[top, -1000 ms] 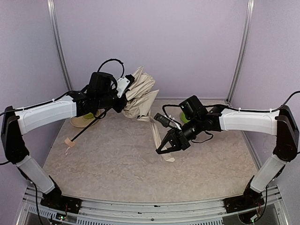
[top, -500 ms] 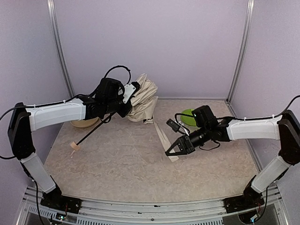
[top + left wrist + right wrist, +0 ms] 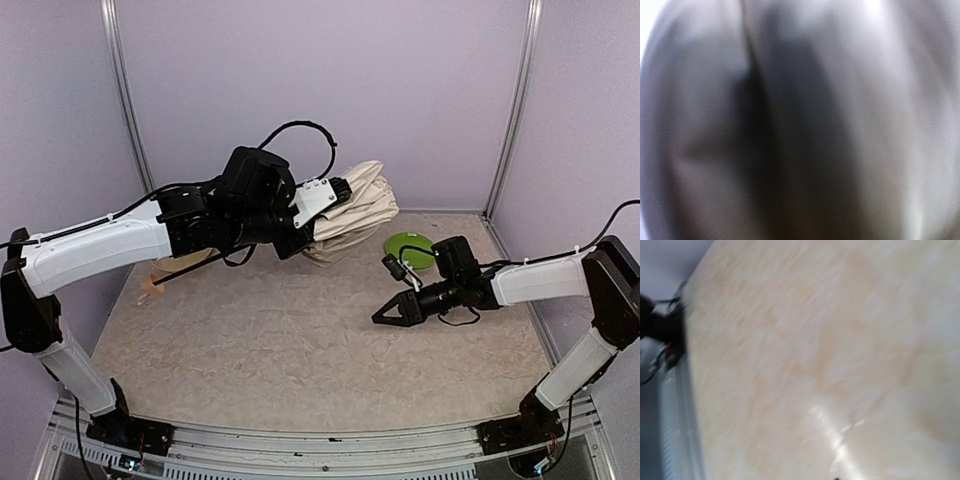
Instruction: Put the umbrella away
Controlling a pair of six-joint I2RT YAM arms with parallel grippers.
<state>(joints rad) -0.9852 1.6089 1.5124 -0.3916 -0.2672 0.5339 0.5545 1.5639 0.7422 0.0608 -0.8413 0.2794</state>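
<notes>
The left gripper (image 3: 340,188) is gripping the umbrella (image 3: 358,208) by its bunched cream fabric and holding that end up off the table (image 3: 250,350), at the far middle of the scene. Its fingers are sitting mostly buried in the cloth, and the left wrist view is showing nothing but blurred fabric folds pressed close to the lens. The thin black shaft is slanting down to the left beneath the arm, and the small wooden handle (image 3: 152,283) is hanging low by the far left edge of the table. The right gripper (image 3: 390,315) is hovering just above the table on the right, fingers spread apart and holding nothing. A green plate (image 3: 410,248) is lying just beyond it.
</notes>
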